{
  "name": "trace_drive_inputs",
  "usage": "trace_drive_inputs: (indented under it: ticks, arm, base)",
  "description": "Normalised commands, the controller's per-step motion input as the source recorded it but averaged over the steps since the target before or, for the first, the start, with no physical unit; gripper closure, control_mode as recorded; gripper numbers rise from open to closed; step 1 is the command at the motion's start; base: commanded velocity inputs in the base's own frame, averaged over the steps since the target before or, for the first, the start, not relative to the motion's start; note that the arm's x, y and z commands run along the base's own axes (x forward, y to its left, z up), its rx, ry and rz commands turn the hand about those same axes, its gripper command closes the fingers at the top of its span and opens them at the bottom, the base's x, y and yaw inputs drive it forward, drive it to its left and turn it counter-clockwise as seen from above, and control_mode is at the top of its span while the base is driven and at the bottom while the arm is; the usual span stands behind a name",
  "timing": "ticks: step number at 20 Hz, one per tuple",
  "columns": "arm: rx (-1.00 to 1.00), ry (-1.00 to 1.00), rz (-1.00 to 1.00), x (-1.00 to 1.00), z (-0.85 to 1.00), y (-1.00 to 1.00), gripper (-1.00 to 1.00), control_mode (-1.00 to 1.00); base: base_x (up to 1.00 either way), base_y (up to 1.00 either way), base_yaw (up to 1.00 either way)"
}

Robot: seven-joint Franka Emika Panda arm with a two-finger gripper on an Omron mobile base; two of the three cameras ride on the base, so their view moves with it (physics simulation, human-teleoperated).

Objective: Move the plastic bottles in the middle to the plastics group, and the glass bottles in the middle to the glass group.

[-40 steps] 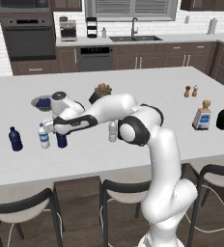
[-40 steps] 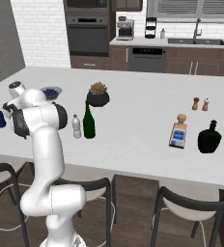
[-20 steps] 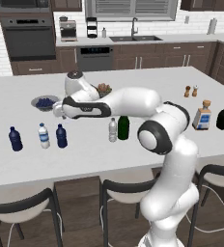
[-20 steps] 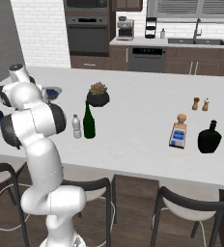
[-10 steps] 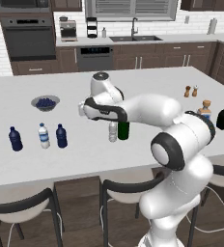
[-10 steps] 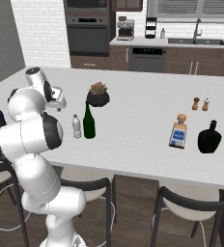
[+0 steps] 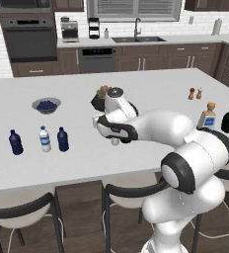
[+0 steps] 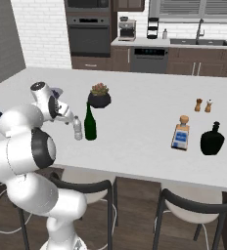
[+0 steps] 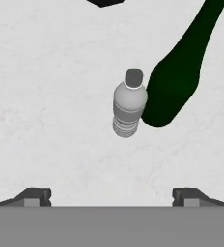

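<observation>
Clear bottle (image 9: 129, 102) beside green bottle (image 9: 181, 72); hand (image 9: 111, 195) above, seemingly open.

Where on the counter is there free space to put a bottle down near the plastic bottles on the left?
Bare counter lies between the dark blue bottle and the clear greyish bottle, and in front of the row. It is crowded at the green bottle, which stands close beside the greyish one, with the hand above them, and around the clear bottle with a blue label.

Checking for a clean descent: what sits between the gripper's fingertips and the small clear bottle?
Nothing: in the hand view, only bare white counter separates the gripper from the clear bottle. The green bottle stands right beside it.
</observation>
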Motion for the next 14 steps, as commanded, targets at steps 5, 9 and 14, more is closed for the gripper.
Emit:
trace_drive_inputs:
  ticks: [5,9,14]
  arm:
    - [0.00,-0.03,0.00,0.00,-0.31,-0.10,-1.00,-1.00]
    - [0.00,0.00,-0.01,0.00,-0.01,-0.17,-1.00,-1.00]
    - [0.00,0.00,-0.09,0.21,0.04,-0.28,-1.00,-1.00]
  base:
    - [0.00,0.00,0.00]
    - [0.00,0.00,0.00]
    - [0.00,0.00,0.00]
